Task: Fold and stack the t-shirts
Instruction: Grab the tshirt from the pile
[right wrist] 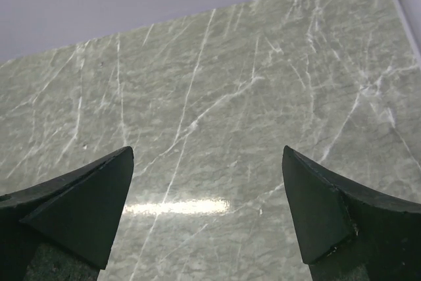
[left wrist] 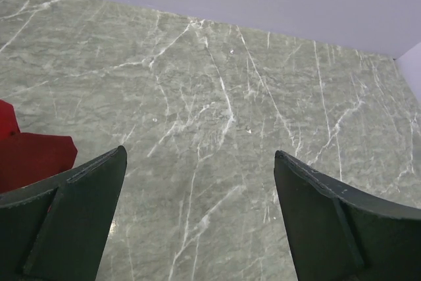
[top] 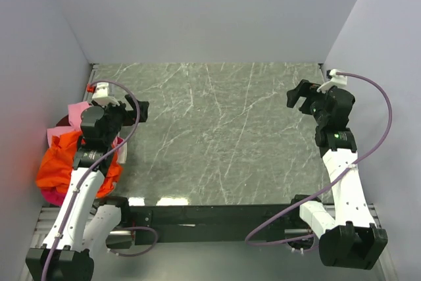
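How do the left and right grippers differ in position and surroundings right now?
The left gripper hangs by the table's left edge, beside the heaped t-shirts. The right gripper hangs by the right edge with no cloth near it. The left wrist view catches a corner of red cloth, while the right wrist view shows only bare marble. Both are open, hold nothing and point toward the table's middle.

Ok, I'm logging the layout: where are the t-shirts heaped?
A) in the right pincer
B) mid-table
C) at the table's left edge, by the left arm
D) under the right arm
C: the bright orange cotton t-shirt and the light pink t-shirt lie bunched at the left edge of the grey-green marble table, beside the left arm.
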`<action>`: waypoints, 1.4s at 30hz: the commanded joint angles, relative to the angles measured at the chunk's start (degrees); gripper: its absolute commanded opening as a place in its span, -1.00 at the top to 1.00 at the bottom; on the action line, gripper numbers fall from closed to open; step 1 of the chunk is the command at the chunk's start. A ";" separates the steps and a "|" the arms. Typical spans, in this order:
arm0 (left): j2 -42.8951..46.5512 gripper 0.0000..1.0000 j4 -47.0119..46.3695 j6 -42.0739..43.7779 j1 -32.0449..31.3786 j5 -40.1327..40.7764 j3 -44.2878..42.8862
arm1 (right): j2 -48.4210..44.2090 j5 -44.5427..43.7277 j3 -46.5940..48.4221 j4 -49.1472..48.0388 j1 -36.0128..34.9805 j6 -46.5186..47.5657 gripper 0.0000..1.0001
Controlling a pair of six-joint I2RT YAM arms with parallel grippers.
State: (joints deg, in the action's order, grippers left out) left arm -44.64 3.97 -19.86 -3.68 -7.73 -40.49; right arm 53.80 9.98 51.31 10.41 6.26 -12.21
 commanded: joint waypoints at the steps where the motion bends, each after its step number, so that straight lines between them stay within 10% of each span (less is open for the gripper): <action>1: 0.87 -0.99 -1.34 -2.37 -0.18 -1.32 -0.64 | -0.54 3.29 2.04 -0.66 0.24 -0.10 -1.00; 6: 1.92 -0.99 3.22 -5.18 -0.18 -1.68 -1.35 | -1.94 9.87 0.90 -1.36 0.24 5.58 -1.00; 13: 6.49 -0.99 13.07 -12.12 -0.18 -0.10 -3.89 | -2.65 40.90 -1.39 4.34 -0.55 27.40 -1.00; 26: -1.31 -0.46 53.58 -38.40 -0.10 29.51 -19.35 | -0.10 38.98 -0.07 9.27 -1.95 30.84 -0.98; 42: -4.22 -0.40 56.34 -42.73 0.08 47.44 -15.85 | 1.13 36.43 0.72 10.77 -3.45 32.07 -0.96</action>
State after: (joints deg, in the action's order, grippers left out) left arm -48.66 61.39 -61.49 -3.73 35.07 -57.14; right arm 54.87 47.03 50.15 21.50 3.25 19.03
